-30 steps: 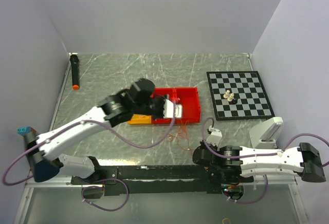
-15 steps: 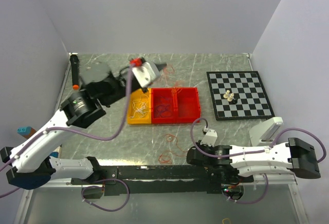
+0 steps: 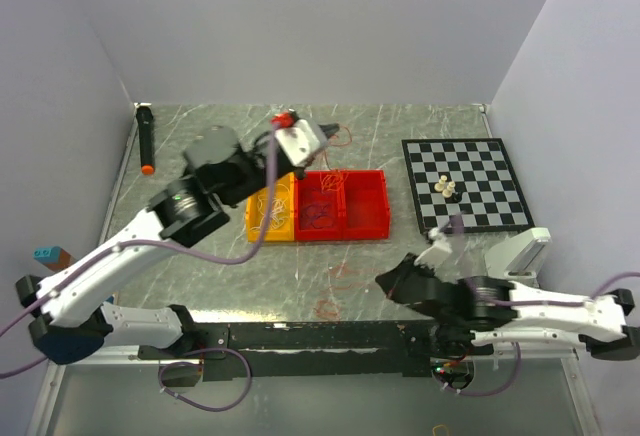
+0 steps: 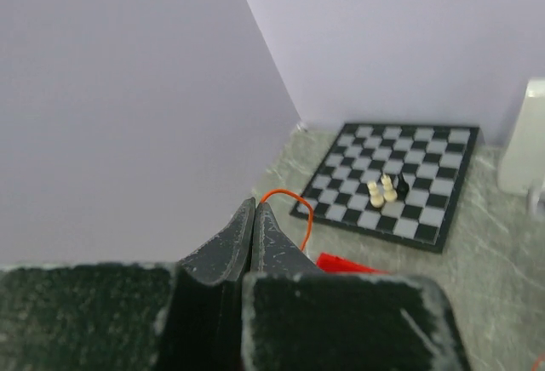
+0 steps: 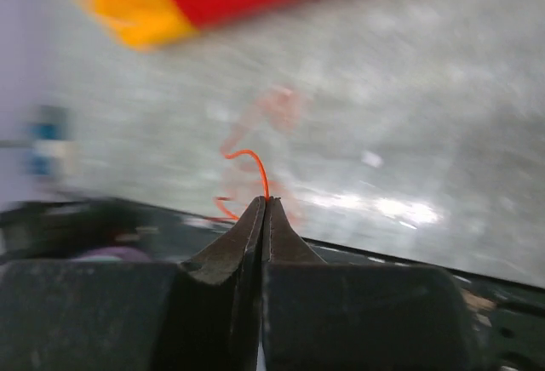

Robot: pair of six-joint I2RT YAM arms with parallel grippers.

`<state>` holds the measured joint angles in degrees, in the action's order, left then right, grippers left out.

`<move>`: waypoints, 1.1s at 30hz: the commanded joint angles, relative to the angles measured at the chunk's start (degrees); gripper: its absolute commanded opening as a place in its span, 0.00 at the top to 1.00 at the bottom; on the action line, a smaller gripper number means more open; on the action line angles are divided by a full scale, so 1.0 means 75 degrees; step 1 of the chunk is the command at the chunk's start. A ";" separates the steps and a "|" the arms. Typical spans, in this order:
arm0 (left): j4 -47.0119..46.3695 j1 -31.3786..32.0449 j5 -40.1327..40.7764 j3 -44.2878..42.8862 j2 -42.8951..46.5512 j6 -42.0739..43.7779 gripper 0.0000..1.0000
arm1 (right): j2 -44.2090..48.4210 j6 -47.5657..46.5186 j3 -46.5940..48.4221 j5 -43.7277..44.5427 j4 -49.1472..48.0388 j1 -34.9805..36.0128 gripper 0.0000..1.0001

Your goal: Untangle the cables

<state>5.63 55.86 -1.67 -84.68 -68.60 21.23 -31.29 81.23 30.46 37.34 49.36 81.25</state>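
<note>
One second on: lifted left claw (image 4: 254,208) from red tray (image 3: 378,220) to behind it, clamped on orange wire (image 4: 286,194). Keeps right claw (image 5: 263,206) clamped on orange strand (image 5: 248,155) in front of the tray; likely frees strands.

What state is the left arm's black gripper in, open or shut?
Shut. In the left wrist view the left gripper's fingers press together on a thin orange-red cable leaving their tips.

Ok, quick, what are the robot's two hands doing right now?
Left hand: closed, pinching a thin orange cable.
Right hand: closed, pinching a curly orange cable.
</note>
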 commanded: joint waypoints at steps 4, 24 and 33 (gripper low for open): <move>-0.1149 0.0017 -0.0281 0.0545 -0.1105 0.0028 0.99 | 0.0915 -0.1536 0.1421 0.1255 0.0320 0.0065 1.00; -0.1734 -0.0451 -0.0106 -0.0603 -0.4915 0.0098 0.99 | 0.1441 -0.3565 0.2606 0.1818 -0.0195 0.0065 1.00; -0.0321 -0.0557 -0.0210 -0.1199 -0.5747 0.0252 0.72 | 0.1266 -0.3823 0.3075 0.2251 0.0086 0.0065 1.00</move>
<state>-3.01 52.14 -2.11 -88.20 -109.34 23.38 -20.88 54.81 49.98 50.59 49.15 81.25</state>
